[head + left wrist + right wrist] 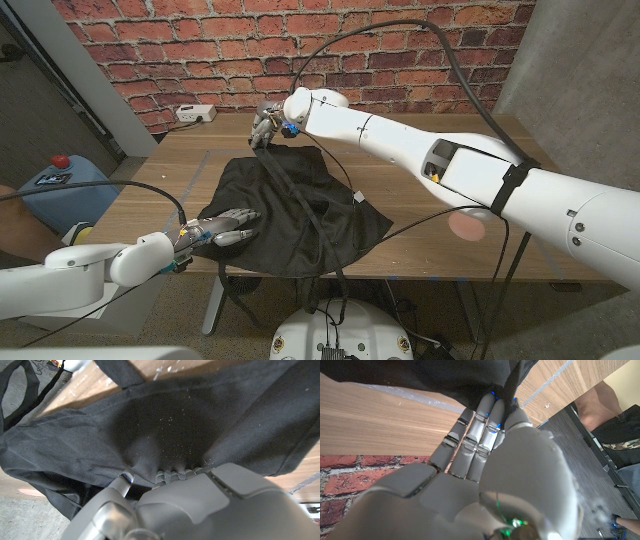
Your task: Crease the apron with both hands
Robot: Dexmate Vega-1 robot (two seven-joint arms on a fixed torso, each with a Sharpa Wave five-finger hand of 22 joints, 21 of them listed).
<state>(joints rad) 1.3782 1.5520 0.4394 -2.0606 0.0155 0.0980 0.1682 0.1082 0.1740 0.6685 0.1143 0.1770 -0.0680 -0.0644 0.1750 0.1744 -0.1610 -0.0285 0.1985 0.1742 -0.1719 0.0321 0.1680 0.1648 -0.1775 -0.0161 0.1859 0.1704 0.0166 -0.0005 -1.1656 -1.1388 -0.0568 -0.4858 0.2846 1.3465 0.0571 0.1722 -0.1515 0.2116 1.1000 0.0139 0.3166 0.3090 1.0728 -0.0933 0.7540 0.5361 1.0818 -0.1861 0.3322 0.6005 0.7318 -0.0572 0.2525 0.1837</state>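
Here the black apron [290, 210] lies spread and rumpled on the wooden table [420, 180]. The left hand [222, 230] rests on the cloth's near left part, fingers spread, holding nothing. The right hand [265, 127] pinches the apron's strap, with fabric bunched between its fingertips [490, 402].

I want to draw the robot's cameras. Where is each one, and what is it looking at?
Head view: sits on the robot's head and looks down at the table; both arms show, left hand on the apron, right hand at its far edge.
Left wrist view: sits on the left wrist, looks along the left hand pressing into the apron.
Right wrist view: sits on the right wrist, looks along the right hand holding the apron's strap.
Shared: all three show the apron.
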